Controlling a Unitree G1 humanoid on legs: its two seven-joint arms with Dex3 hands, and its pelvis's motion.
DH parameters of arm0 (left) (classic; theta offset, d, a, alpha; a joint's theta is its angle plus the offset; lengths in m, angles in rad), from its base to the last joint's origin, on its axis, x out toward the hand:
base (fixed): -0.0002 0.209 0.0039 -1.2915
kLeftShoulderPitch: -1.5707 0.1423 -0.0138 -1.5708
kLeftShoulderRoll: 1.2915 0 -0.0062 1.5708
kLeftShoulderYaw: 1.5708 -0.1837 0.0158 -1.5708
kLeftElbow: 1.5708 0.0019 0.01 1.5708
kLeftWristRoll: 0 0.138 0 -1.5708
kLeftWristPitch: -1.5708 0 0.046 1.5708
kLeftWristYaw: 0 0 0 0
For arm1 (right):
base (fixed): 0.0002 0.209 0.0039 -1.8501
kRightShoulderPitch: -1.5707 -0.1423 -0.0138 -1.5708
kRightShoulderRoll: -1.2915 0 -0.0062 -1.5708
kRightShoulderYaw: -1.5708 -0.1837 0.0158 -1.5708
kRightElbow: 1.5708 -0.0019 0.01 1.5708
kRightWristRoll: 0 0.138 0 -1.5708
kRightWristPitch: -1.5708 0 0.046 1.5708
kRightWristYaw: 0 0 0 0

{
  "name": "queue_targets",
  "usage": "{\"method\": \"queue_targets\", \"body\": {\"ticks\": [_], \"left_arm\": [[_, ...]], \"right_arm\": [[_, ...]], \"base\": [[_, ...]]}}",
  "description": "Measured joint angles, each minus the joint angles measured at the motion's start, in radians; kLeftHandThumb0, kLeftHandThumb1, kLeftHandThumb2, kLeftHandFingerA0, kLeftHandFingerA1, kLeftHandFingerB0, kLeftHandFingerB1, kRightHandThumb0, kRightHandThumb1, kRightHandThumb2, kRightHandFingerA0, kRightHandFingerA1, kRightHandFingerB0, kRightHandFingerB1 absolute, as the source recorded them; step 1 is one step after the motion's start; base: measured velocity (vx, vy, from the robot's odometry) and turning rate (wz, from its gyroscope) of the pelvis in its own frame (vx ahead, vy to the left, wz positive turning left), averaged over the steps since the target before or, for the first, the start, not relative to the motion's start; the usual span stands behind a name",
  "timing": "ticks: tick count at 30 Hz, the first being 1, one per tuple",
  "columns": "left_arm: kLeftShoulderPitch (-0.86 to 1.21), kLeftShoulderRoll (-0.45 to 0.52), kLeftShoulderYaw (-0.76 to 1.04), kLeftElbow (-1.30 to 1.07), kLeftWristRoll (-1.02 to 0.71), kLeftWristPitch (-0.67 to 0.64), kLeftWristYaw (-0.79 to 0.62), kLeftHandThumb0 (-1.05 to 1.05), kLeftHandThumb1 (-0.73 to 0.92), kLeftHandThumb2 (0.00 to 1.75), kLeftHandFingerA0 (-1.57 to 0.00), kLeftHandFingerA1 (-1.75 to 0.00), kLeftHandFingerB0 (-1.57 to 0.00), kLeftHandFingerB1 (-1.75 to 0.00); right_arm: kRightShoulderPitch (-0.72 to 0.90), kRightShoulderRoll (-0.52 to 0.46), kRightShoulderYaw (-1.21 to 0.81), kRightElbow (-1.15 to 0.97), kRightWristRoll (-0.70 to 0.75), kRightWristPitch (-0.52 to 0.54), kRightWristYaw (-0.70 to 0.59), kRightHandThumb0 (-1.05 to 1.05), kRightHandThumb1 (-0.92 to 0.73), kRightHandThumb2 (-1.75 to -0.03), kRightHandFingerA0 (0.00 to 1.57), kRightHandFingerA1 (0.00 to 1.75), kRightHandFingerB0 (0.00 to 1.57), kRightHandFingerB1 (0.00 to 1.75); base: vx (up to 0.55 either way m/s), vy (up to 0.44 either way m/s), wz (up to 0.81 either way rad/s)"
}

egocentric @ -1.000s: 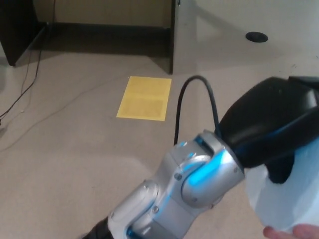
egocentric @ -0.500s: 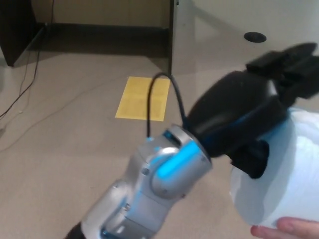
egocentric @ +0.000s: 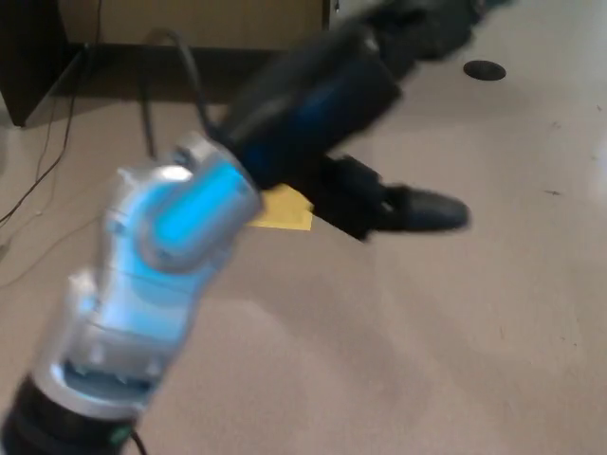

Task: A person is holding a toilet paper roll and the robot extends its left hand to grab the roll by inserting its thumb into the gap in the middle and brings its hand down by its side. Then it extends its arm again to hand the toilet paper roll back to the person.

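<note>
Left robot hand (egocentric: 351, 104) blurred, empty, thumb (egocentric: 417, 210) extended, over floor (egocentric: 455, 322)

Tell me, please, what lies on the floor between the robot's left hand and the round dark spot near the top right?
In the head view, only bare beige floor separates the left hand from the dark spot; no roll shows.

The left arm (egocentric: 142, 284) reaches up from the lower left, blurred. Its silver wrist glows blue. The black left hand (egocentric: 327, 95) is empty, thumb (egocentric: 417, 210) stuck out rightward, apart from the fingers (egocentric: 427, 24) above.
</note>
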Motion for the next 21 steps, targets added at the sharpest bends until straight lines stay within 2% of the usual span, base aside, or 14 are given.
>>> {"method": "queue_targets", "body": {"ticks": [1, 2, 3, 4, 5, 8, 12, 13, 14, 16, 17, 18, 21], "left_arm": [[-0.005, 0.012, 0.015, 0.0, -0.011, 0.003, -0.008, -0.63, 0.3, 0.67, 0.0, -0.16, 0.0, -0.03], [-0.009, 0.038, 0.05, -0.002, -0.035, 0.006, -0.025, -0.56, 0.34, 0.76, 0.0, -0.16, 0.0, -0.12], [-0.009, 0.056, 0.075, -0.005, -0.05, 0.011, -0.036, -0.56, 0.34, 0.76, 0.0, -0.16, 0.0, -0.12], [-0.008, 0.063, 0.085, -0.006, -0.056, 0.012, -0.04, -0.65, 0.4, 0.53, 0.0, -0.18, 0.0, -0.08], [-0.002, 0.096, 0.134, -0.013, -0.084, 0.019, -0.057, -0.55, 0.34, 0.76, 0.0, -0.18, 0.0, -0.13], [0.048, 0.147, 0.237, -0.037, -0.136, 0.024, -0.084, -0.53, 0.33, 0.75, 0.0, -0.25, 0.0, -0.18], [0.186, 0.17, 0.368, -0.075, -0.203, 0.028, -0.107, -0.53, 0.34, 0.75, 0.0, -0.32, 0.0, -0.15], [0.226, 0.17, 0.396, -0.082, -0.217, 0.027, -0.111, -0.54, 0.37, 0.74, -0.06, -0.44, -0.06, -0.12], [0.274, 0.165, 0.424, -0.088, -0.231, 0.025, -0.115, -0.54, 0.37, 0.74, -0.06, -0.44, -0.06, -0.12], [0.375, 0.146, 0.466, -0.092, -0.252, 0.017, -0.119, -0.43, 0.31, 0.72, -0.09, -0.47, 0.0, -0.28], [0.42, 0.133, 0.482, -0.091, -0.261, 0.011, -0.12, -0.28, 0.19, 0.79, -0.02, -0.48, 0.0, -0.48], [0.475, 0.119, 0.499, -0.084, -0.269, 0.001, -0.121, -0.26, 0.2, 0.81, -0.08, -0.51, -0.06, -0.5], [0.591, 0.088, 0.534, -0.041, -0.278, -0.028, -0.12, -0.21, 0.25, 0.83, -0.13, -0.52, -0.11, -0.51]], "right_arm": [[-0.002, 0.0, 0.0, 0.0, 0.0, 0.0, 0.0, -0.36, -0.66, -0.59, 0.67, 0.59, 0.53, 0.44], [-0.006, 0.0, 0.001, 0.0, 0.0, 0.0, 0.0, -0.37, -0.66, -0.6, 0.67, 0.6, 0.52, 0.44], [-0.008, 0.0, 0.001, -0.001, 0.0, 0.0, 0.0, -0.37, -0.66, -0.6, 0.67, 0.6, 0.52, 0.44], [-0.009, -0.001, 0.001, -0.001, 0.0, 0.0, 0.0, -0.36, -0.66, -0.59, 0.66, 0.6, 0.52, 0.45], [-0.01, -0.001, 0.001, -0.001, 0.0, 0.0, 0.0, -0.37, -0.66, -0.59, 0.66, 0.58, 0.52, 0.44], [-0.01, -0.001, 0.002, -0.002, 0.0, -0.002, 0.0, -0.38, -0.66, -0.59, 0.68, 0.61, 0.51, 0.44], [0.001, -0.005, 0.003, -0.002, 0.001, -0.004, 0.0, -0.37, -0.66, -0.59, 0.67, 0.59, 0.51, 0.43], [0.006, -0.006, 0.003, -0.002, 0.001, -0.005, 0.0, -0.36, -0.66, -0.6, 0.67, 0.58, 0.52, 0.43], [0.01, -0.007, 0.003, -0.002, 0.001, -0.005, 0.0, -0.36, -0.66, -0.6, 0.67, 0.58, 0.52, 0.43], [0.02, -0.007, 0.003, -0.002, 0.001, -0.005, 0.0, -0.36, -0.67, -0.6, 0.67, 0.56, 0.51, 0.42], [0.022, -0.007, 0.003, -0.002, 0.001, -0.005, 0.0, -0.35, -0.67, -0.6, 0.68, 0.59, 0.51, 0.42], [0.026, -0.007, 0.003, -0.002, 0.001, -0.005, 0.0, -0.36, -0.66, -0.59, 0.69, 0.6, 0.5, 0.42], [0.034, -0.007, 0.003, -0.002, 0.001, -0.005, 0.0, -0.36, -0.67, -0.6, 0.68, 0.6, 0.5, 0.42]], "base": [[0.0, 0.0, 0.0], [0.0, 0.0, 0.0], [0.0, 0.0, 0.0], [0.0, 0.0, 0.0], [0.0, 0.0, 0.0], [0.0, 0.0, 0.0], [0.0, 0.0, 0.0], [0.0, 0.0, 0.0], [0.0, 0.0, 0.0], [0.0, 0.0, 0.0], [0.0, 0.0, 0.0], [0.0, 0.0, 0.0], [0.0, 0.0, 0.0]]}}
